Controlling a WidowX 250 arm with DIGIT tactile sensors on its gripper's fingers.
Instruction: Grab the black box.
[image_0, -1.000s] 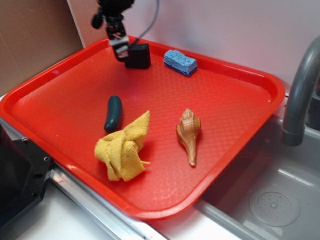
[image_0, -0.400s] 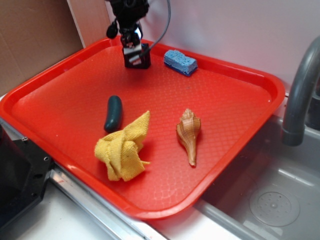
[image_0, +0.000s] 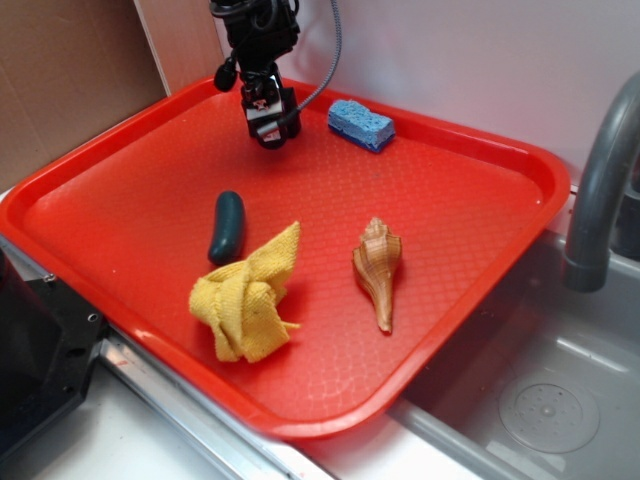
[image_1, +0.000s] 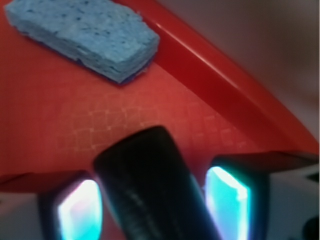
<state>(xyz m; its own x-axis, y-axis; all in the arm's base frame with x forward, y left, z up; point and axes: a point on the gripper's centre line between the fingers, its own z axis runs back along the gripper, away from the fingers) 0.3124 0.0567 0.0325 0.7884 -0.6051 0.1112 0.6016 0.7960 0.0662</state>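
Observation:
The black box (image_1: 155, 185) fills the gap between my two lit fingers in the wrist view and lies tilted, pressed against the right pad. From the exterior view only a dark edge of the black box (image_0: 288, 114) shows behind the gripper (image_0: 270, 128), near the far rim of the red tray (image_0: 450, 220). The gripper (image_1: 155, 202) is shut on the box. A blue sponge (image_0: 360, 123) lies just to the right, and the same sponge (image_1: 85, 35) sits ahead in the wrist view.
On the tray lie a dark green pickle-shaped piece (image_0: 227, 226), a crumpled yellow cloth (image_0: 247, 295) and a brown seashell (image_0: 378, 268). A grey faucet (image_0: 600, 190) and sink (image_0: 540, 400) are at the right. A cardboard wall (image_0: 60, 80) stands at the left.
The gripper came in from the left, dropped over the black box and closed on it. The box now shows far less behind the fingers.

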